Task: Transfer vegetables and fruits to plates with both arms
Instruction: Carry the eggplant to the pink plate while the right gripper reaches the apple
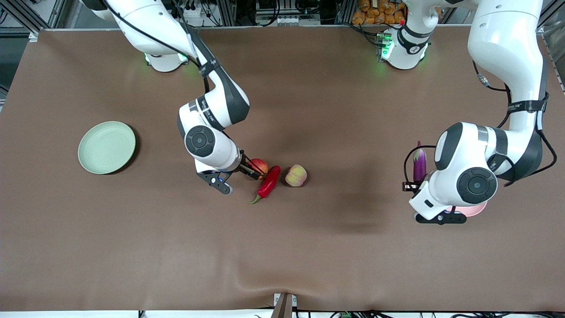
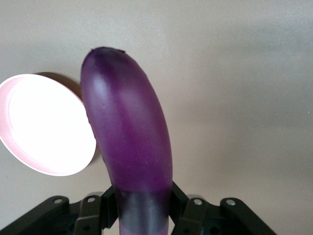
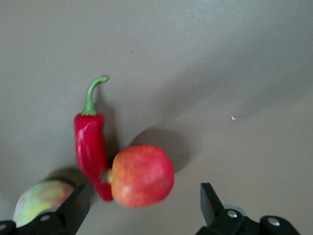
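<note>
Purple, glossy long eggplant (image 2: 129, 142) is pinched in the left gripper (image 2: 142, 210) in the air beside the pale pink round plate (image 2: 44, 125). Spread wide, the right gripper (image 3: 142, 203) flanks the round red apple (image 3: 142, 175), which touches the red chili pepper (image 3: 90, 147).

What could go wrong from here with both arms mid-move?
1. The open right tool straddles the apple, which touches the chili pepper; closing may nudge the chili or the nearby peach.
2. The left tool grips the eggplant only near one end, so it might pivot or slip.
3. The eggplant hangs beside the pink plate, not over it; releasing now would probably miss.
</note>
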Motion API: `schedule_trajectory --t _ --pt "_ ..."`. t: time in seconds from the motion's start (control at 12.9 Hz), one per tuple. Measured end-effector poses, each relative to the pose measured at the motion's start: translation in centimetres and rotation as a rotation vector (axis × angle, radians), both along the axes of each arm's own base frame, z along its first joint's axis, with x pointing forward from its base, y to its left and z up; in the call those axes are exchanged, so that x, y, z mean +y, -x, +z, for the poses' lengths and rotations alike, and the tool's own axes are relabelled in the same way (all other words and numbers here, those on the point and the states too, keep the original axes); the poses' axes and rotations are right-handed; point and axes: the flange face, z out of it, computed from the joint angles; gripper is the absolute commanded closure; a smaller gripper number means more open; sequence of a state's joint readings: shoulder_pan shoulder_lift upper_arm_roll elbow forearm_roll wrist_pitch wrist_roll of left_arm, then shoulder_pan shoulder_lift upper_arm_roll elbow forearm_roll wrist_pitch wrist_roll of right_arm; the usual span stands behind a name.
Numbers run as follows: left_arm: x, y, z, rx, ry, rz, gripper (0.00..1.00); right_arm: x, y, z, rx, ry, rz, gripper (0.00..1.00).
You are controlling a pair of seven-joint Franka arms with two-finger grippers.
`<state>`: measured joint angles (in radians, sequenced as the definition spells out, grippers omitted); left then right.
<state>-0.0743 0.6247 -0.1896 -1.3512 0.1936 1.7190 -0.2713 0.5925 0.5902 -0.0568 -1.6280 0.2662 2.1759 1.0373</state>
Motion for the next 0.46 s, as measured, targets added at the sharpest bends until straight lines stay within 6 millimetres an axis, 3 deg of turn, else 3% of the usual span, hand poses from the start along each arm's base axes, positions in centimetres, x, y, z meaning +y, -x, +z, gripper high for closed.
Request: schedule_trajectory --t 0.23,0.46 --pt "0.3 -0.6 -0.5 -0.028 0.005 0.004 1.0 -0.9 0.7 -2.4 -0.019 -0.007 -0.054 0.0" --pt "0.7 -0.7 -0.8 -0.03 0.005 0.003 1.0 -0.9 1.1 -3.4 -0.02 -0.067 -0.129 0.0"
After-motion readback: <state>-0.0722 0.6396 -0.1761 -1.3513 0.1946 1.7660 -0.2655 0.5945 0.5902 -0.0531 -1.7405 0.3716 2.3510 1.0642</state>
